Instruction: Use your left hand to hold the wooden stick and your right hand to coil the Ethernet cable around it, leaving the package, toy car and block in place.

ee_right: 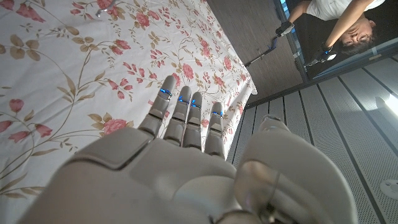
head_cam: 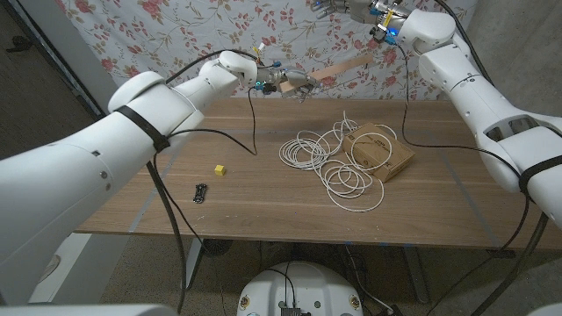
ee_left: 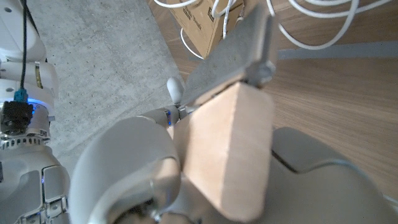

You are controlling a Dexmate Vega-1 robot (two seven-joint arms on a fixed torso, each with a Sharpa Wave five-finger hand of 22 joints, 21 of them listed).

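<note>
**A:** What lies nearest the robot on the wooden table (head_cam: 263, 211)?

**B:** Toward the near left sits a small black toy car (head_cam: 201, 193), with a yellow block (head_cam: 219, 169) just beyond it. Near the table's middle, a white Ethernet cable (head_cam: 332, 158) lies in loose loops, some draped over a brown cardboard package (head_cam: 384, 151) to its right.

**A:** And the stick?

**B:** Beyond the table's far edge, the left hand (head_cam: 283, 83) grasps a flat wooden stick (head_cam: 341, 68) by one end, in the air; the stick slants up toward the right. In the left wrist view its pale end grain fills the centre, clamped in the hand. Farther still, at the top right, the right hand (head_cam: 351, 9) is raised in front of a floral curtain (head_cam: 176, 35). The right wrist view shows its fingers (ee_right: 186, 121) extended and apart, holding nothing.

**A:** How should this step go?

**B:** I'd judge the coiling hasn't begun: no cable touches the stick. The right hand needs to come down and pick up a cable end or an outer loop that lies off the package, lifting gently so the box isn't dragged. The left should keep the stick steady.

**A:** Anything unclear?

**B:** The cable's plugs are too small to pick out among the loops. The right hand is cut off by the head view's top edge. How the left fingers wrap the stick is mostly hidden.
</note>
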